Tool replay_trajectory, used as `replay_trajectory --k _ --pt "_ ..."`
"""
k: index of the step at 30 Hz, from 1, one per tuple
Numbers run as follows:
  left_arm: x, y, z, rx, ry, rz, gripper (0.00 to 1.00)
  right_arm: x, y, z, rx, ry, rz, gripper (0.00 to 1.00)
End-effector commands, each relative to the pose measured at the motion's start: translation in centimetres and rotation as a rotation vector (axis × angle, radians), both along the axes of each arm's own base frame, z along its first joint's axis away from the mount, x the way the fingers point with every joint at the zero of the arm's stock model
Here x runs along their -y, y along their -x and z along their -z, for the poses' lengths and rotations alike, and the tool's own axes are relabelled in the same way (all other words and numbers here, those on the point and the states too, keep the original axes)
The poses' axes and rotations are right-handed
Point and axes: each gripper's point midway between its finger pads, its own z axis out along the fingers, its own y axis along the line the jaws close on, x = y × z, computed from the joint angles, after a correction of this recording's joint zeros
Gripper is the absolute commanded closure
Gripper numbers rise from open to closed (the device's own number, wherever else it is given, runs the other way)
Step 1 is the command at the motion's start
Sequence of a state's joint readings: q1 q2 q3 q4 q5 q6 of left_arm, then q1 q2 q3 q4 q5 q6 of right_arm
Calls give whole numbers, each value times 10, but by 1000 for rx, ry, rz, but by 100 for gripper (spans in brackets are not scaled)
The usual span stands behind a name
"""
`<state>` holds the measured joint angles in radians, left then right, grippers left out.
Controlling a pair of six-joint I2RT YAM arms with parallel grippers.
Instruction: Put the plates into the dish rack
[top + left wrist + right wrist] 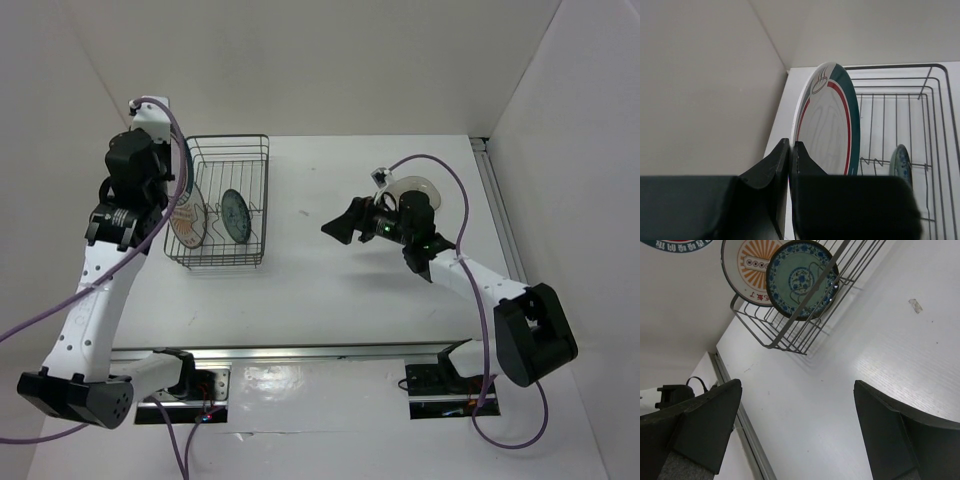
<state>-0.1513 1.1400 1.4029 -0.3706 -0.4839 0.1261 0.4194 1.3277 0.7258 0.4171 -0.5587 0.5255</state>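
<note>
Over by the left wall, the left tool (791, 160) has its fingers pressed together on the rim of the white round plate with the red-and-teal ringed rim (827, 130). The plate is held in the pinch, standing on edge. Its edge line runs away from the tool toward the far wall, and its face is turned to the dark wire dish rack (266, 190) just beside it. It is not inside the wires. The orange sunburst plate (742, 270) and the teal-green patterned plate (795, 280) stand upright in the rack. The right tool (797, 390) hangs spread wide above the white surface (330, 290), well apart from the rack. The plain pale grey plate (428, 185) lies partly hidden under that arm.
</note>
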Motion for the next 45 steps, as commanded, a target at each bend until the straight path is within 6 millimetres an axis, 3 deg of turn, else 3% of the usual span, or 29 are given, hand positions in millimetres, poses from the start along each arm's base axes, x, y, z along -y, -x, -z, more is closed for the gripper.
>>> replay_trajectory --k 1,4,5,7,8,12,22,31,37,45 --pt "-18 -1 -37 138 -39 -87 100 -3 11 -13 57 -19 -48 0" --pt "-16 -9 -22 129 -47 -66 100 -3 11 -13 57 -19 -48 0" --pt "-14 -13 -9 103 -59 -47 100 -3 12 -18 68 -24 -48 0" --pt "-11 -16 -5 108 -92 -18 100 -3 12 -18 68 -24 -48 0" --pt "-11 -19 8 87 -106 -16 100 -2 13 -21 76 -27 -48 0" --pt "-6 -24 14 91 -122 16 100 -3 15 -21 76 -29 -57 0" --pt "13 -35 58 22 -114 107 100 -3 14 -18 67 -25 -57 0" --pt "16 -52 87 -50 -86 93 100 -3 18 -22 92 -29 -67 0" --pt "14 -54 94 -59 -81 78 100 -2 17 -26 101 -31 -58 0" --pt "19 -59 123 -123 -49 90 100 -1 19 -25 101 -31 -58 0"
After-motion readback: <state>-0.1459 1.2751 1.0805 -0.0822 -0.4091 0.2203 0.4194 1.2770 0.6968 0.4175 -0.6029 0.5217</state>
